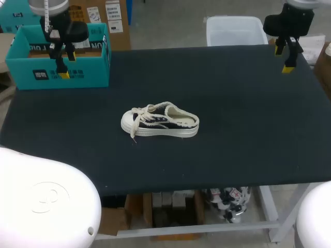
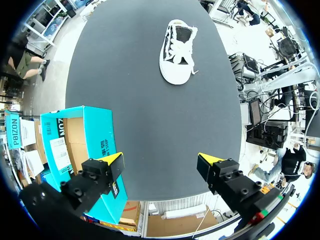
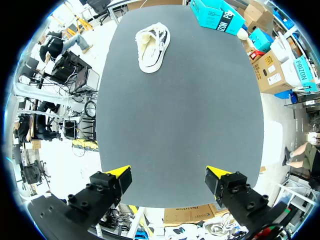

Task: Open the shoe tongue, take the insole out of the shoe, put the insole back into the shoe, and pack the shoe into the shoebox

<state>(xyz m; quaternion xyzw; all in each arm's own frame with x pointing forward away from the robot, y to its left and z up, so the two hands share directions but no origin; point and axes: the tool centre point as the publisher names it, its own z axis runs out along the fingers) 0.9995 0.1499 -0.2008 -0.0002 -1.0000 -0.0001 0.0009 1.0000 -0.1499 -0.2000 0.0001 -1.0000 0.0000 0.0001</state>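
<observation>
Shoe (image 1: pixel 159 122) sits upright mid-frame, untouched; open teal shoebox (image 1: pixel 88 72) waits upper left for packing. Left gripper (image 2: pixel 161 162) by the shoebox and right gripper (image 3: pixel 168 174) upper right: fingers apart, empty, probably parked clear before starting.

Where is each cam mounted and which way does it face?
Head: fixed above-behind, looking down on the table; left tool by the shoebox, right tool at the far-right corner.
Left wrist: on the left arm, facing past its open tool across the table to the shoe.
Right wrist: same from the right arm, tool open.
All three show shoe and shoebox.
</observation>
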